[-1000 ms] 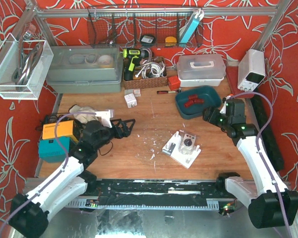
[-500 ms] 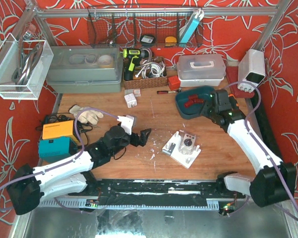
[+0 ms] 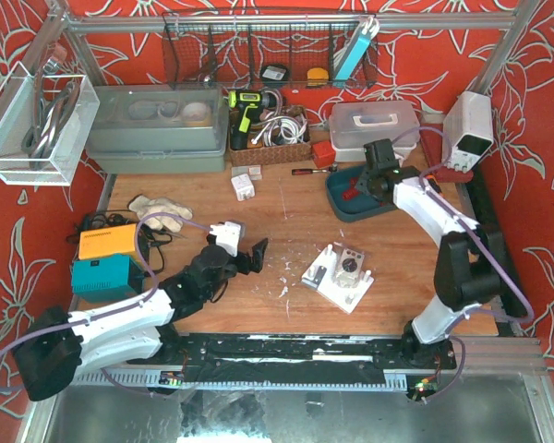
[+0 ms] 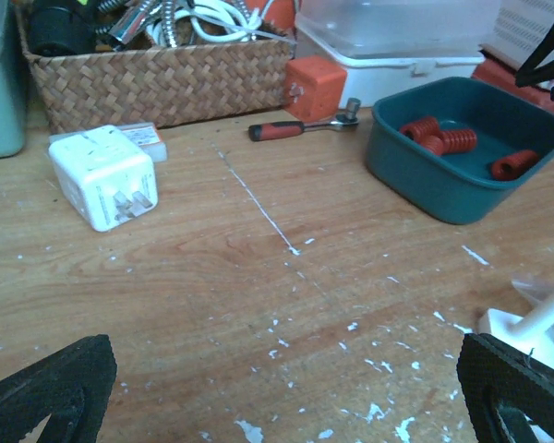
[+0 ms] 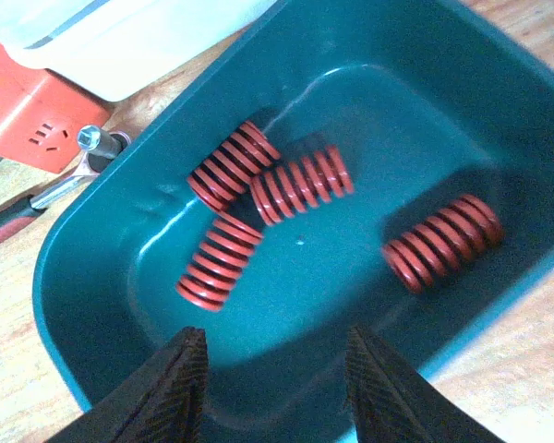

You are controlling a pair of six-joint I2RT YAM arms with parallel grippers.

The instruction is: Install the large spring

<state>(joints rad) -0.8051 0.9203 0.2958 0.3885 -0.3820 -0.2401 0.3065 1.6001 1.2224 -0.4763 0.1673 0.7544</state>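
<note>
We list: four red springs (image 5: 302, 185) lying loose in the teal tray (image 5: 508, 111), three clustered, one apart. Right gripper (image 5: 277, 369) above the tray, fingers spread, empty. Left gripper (image 4: 282, 397) over the wooden table (image 4: 212, 268), fingers spread wide.

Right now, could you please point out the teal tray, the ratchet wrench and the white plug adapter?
teal tray (image 4: 439, 189), left wrist view, near outer wall.
ratchet wrench (image 4: 291, 127), left wrist view, red handle.
white plug adapter (image 4: 94, 161), left wrist view, top face.
</note>
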